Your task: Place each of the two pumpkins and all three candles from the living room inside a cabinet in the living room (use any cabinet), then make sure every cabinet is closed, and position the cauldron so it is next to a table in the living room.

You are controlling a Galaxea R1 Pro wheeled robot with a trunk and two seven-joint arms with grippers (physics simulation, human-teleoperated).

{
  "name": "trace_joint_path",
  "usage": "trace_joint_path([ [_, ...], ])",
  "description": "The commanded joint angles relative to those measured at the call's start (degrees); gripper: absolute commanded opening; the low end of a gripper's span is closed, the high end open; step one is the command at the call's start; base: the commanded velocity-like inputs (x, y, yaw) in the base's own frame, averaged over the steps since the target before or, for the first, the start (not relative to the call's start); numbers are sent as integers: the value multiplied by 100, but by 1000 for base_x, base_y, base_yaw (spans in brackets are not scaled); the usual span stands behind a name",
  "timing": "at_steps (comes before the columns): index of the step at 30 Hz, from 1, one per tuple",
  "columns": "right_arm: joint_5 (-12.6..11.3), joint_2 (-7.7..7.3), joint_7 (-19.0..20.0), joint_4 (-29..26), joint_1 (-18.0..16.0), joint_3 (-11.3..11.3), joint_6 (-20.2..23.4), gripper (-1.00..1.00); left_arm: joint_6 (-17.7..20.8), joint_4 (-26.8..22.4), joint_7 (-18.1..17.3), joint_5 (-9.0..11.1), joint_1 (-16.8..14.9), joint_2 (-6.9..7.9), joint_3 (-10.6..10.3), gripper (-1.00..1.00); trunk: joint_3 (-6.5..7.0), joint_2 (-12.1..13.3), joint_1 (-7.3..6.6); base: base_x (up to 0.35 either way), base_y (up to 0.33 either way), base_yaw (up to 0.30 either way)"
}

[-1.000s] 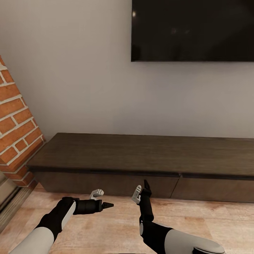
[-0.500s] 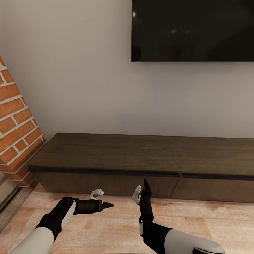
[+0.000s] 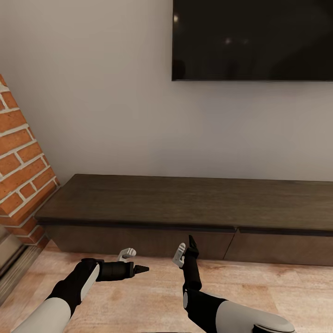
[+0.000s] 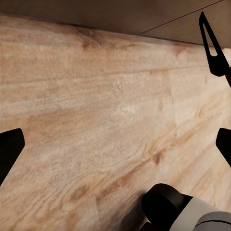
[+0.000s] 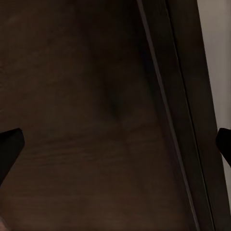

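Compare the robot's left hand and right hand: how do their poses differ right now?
The left hand lies sideways over the floor, fingers pointing to the robot's right; the right hand stands upright, fingers pointing at the cabinet front. The left wrist view looks down at floorboards; the right wrist view faces dark cabinet wood. Both are open and hold nothing.

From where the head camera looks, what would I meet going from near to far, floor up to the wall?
Black left tool and right tool over the light wood plank floor → long low dark-brown wood cabinet → grey wall with black TV.
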Motion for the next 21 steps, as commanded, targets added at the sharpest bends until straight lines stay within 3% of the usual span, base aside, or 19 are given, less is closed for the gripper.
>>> trace_joint_path([
  [1, -40, 0, -29, -7, -4, 49, 52, 100, 46, -4, 15, 59, -2, 6, -28, 100, -5, -2, -1, 0, 0, 0],
  [18, -16, 0, -32, 52, 41, 52, 49, 100, 43, -4, 15, 56, -2, 4, -30, 100, -5, -2, -1, 0, 0, 0],
  [21, -15, -55, -31, 68, 44, 49, 37, 100, 41, -3, 15, 57, -2, 1, -31, 100, -5, -2, -1, 0, 0, 0],
])
